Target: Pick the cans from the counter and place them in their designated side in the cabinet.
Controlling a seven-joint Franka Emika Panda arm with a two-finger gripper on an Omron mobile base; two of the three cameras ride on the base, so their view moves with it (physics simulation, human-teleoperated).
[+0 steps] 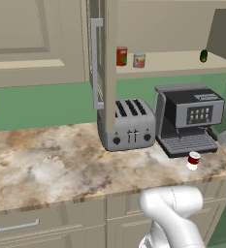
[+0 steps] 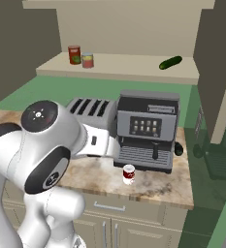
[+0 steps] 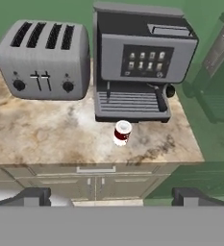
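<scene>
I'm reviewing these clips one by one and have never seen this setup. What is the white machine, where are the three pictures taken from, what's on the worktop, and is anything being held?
The white machine is a robot arm on a driving base, in a rendered kitchen. Two pictures come from cameras on the base, behind the arm to its left and right. The third comes from a camera on the hand, looking along its two dark fingers, which stand wide apart and hold nothing.

On the marbled counter stand a toaster, a coffee machine, and in front of it a small red and white can.

Above, the open cabinet has on its shelf a tall red can, a short silvery-topped can beside it, and, further right, a dark green object.
</scene>
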